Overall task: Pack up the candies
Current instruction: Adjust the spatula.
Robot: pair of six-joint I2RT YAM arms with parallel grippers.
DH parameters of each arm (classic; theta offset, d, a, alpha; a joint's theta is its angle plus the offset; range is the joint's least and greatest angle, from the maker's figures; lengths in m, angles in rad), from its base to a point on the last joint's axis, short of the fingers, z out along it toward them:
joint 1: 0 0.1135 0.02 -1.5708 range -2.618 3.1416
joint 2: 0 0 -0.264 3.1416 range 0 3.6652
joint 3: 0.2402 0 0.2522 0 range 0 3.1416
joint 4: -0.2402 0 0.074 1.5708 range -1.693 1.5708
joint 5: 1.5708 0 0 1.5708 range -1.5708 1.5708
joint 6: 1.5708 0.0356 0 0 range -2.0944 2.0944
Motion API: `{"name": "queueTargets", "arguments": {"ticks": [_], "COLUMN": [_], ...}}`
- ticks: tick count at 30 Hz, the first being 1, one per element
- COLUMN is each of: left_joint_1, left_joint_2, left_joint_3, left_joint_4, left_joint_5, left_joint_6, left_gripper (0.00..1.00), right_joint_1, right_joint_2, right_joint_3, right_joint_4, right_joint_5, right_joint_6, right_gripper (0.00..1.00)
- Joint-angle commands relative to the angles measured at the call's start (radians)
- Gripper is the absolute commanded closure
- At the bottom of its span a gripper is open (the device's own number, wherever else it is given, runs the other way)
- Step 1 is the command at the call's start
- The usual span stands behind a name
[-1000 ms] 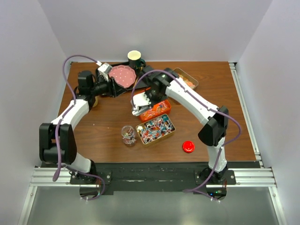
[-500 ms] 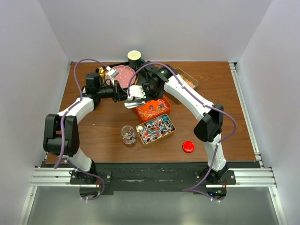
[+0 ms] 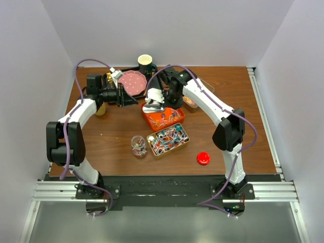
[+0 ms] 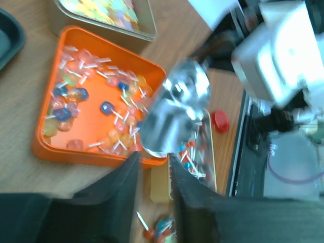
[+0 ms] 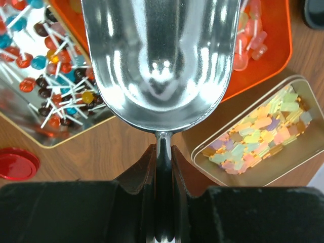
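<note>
The candies are lollipops in an orange tray (image 3: pixel 164 118), wrapped lollipops in a gold tin (image 3: pixel 168 139), and pastel sweets in a second tin (image 5: pixel 263 136). My right gripper (image 3: pixel 153 100) is shut on the handle of an empty metal scoop (image 5: pixel 159 61), held over the back-left part of the orange tray (image 5: pixel 263 45). My left gripper (image 3: pixel 131 99) hangs left of the tray, its jaws apart and empty (image 4: pixel 152 162). In its view the scoop (image 4: pixel 177 114) hovers at the edge of the orange tray (image 4: pixel 96 116).
A small glass jar (image 3: pixel 138 146) with a few candies stands left of the lollipop tin. A round red lid (image 3: pixel 203 158) lies near the front right. A pink plate (image 3: pixel 132 81) and a dark green mug sit at the back.
My right gripper has lowered the scoop slightly over the tray's left side and turned it. My left gripper reached right toward the tray, then drew back slightly.
</note>
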Motion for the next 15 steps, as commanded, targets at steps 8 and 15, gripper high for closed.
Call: {"name": "queueTargets", "arguments": {"ticks": [8,15], "left_joint_1": [-0.022,-0.022], "left_joint_2": [0.029,0.093], "left_joint_3": [-0.009,-0.032], "left_joint_4": [0.016,0.273], "left_joint_5": [0.028,0.093], "left_joint_6": [-0.068,-0.324], "left_gripper": [0.37,0.41], "right_joint_1": [0.004,0.039], "right_joint_2": [-0.002,-0.029], "right_joint_3": [0.099,0.081], "right_joint_4": [0.059,0.097], "right_joint_5": [-0.103,-0.068], "right_joint_6": [0.088,0.063], "right_gripper": [1.0,1.0]}}
